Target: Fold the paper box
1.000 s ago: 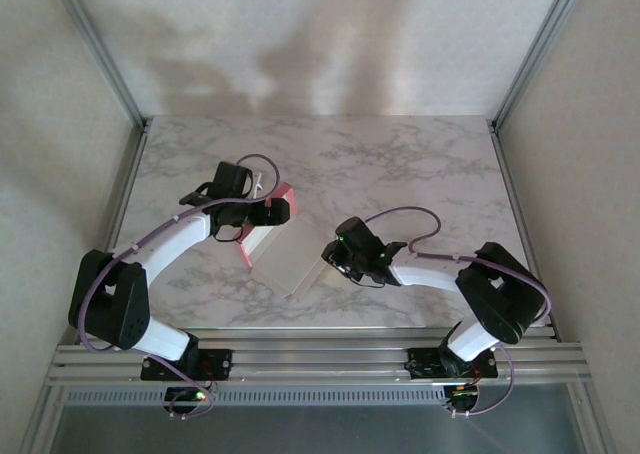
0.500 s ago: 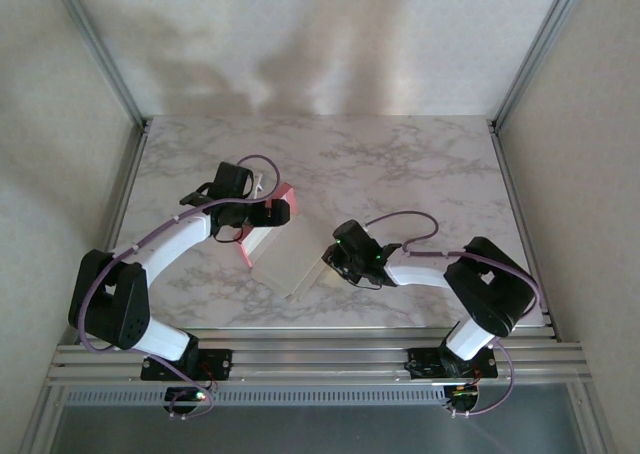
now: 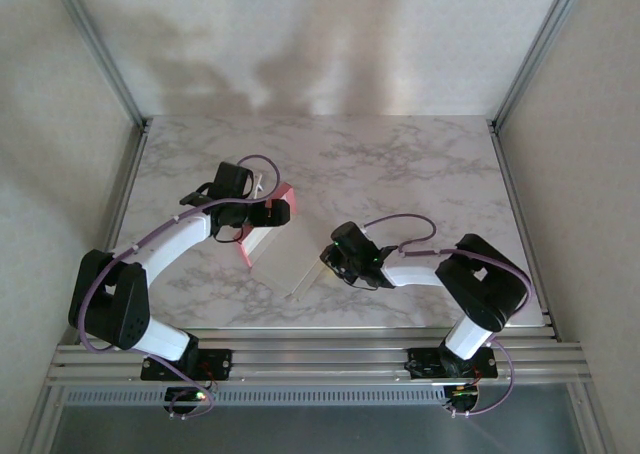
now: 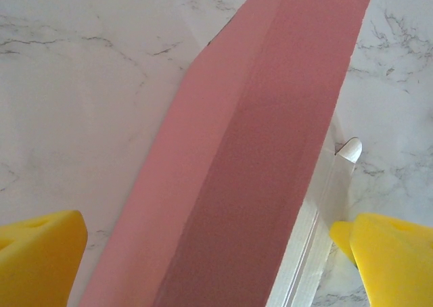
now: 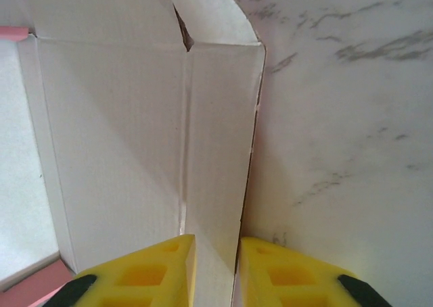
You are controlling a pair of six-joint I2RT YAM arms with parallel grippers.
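scene: marble table, box left of centre, lying between the two arms, part-folded
box state: white inside faces up, flat panel runs toward near-right; pink wall raised at the far-left end; not yet a flat pink square
left gripper: jaws wide apart, straddling the pink wall, one yellow pad each side, neither seen touching card; likely set there to fence the wall or tip it over
right gripper: at the box's near-right edge, low over the table; fingers near together with the narrow side flap between them; slim gap shows, cannot tell if the card is pinched
why there: side flap hangs off a crease beside the panel, so a hold at the free edge gives leverage to turn it
step: judged early to mid, getting hold of the side flap while the far end is fenced
next: needs a firm pinch, then lift and roll the flap inward over the crease; left side should brace so the box can't slide
risk: thin card may slip out or buckle off the crease; box may skid on smooth marble
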